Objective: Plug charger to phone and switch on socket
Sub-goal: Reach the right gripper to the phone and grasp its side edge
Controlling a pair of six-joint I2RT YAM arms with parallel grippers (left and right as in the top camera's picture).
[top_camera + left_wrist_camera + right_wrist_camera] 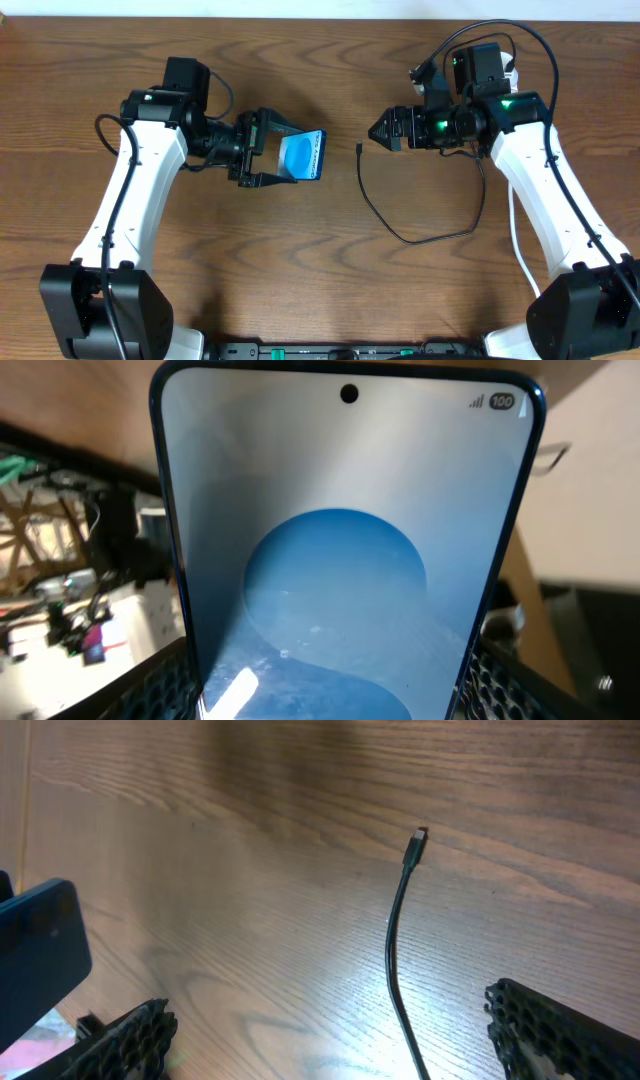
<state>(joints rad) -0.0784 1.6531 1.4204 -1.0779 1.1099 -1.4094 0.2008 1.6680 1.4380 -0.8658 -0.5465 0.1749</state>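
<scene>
Left gripper (280,152) clamps the phone (302,157) at centre frame. Right gripper (380,130) gapes wide and empty near the charger (389,940) tip. Plugging and switching, 2 steps, both remain.

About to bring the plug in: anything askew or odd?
Nothing damaged. The slim blue-screened phone stands tilted in the left tool, not flat; the thin black charger cable lies loose on the wooden table, unplugged.

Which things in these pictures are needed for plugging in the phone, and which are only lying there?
Needed: phone, held by the left gripper; black charger cable, plug tip lying free; right gripper, open.
Only lying there: nothing loose visible, just the wooden table. The socket is not clearly in view.
</scene>
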